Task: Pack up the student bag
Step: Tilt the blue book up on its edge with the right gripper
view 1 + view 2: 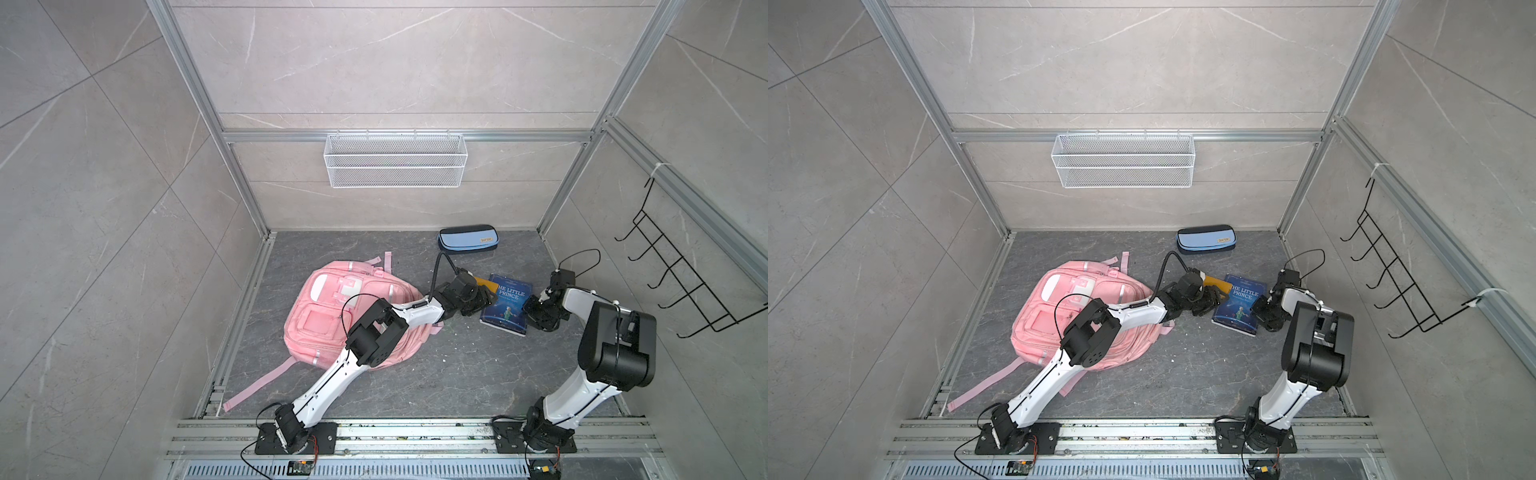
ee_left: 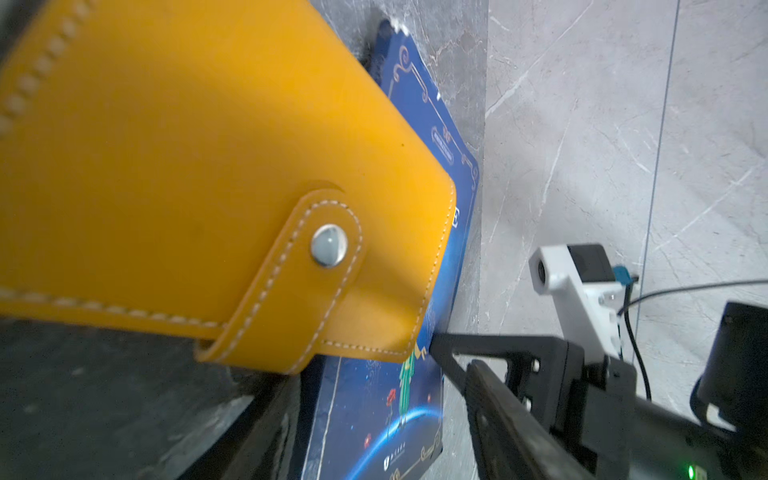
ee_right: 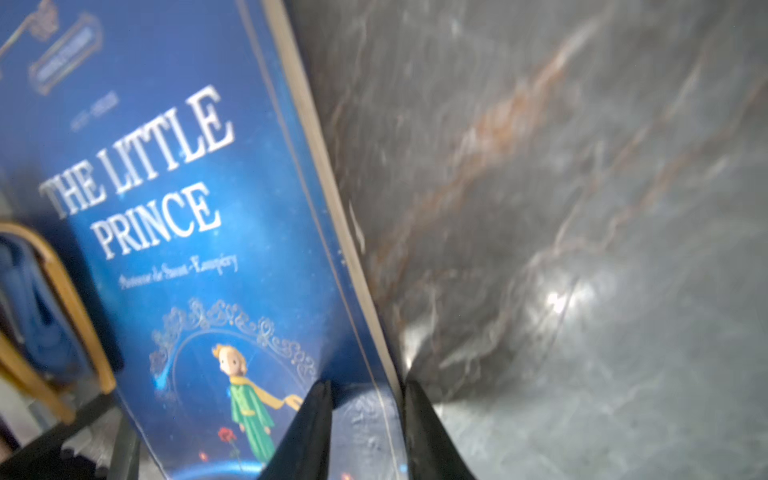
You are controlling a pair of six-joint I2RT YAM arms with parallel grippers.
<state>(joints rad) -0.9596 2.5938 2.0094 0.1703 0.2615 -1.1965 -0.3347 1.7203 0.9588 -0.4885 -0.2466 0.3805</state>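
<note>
student bag point(image 1: 320, 324) flat, face up, left on desk point(image 1: 436, 374); long axis near–far, top far | left gripper point(image 1: 485, 300) jaws closing, yellow case point(image 2: 187, 166) not yet clamped | right gripper point(image 3: 368, 399) jaws closing at book point(image 3: 166, 208) edge

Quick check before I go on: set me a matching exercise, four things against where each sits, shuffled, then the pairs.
Things: 1 backpack; 2 pencil case; 3 book; 4 wire basket.
Places: A hung on the back wall; B between the left hand and the right hand; C on the table by the back wall; D on the table, partly under the left arm.
Pairs: 1-D; 2-C; 3-B; 4-A.
</note>
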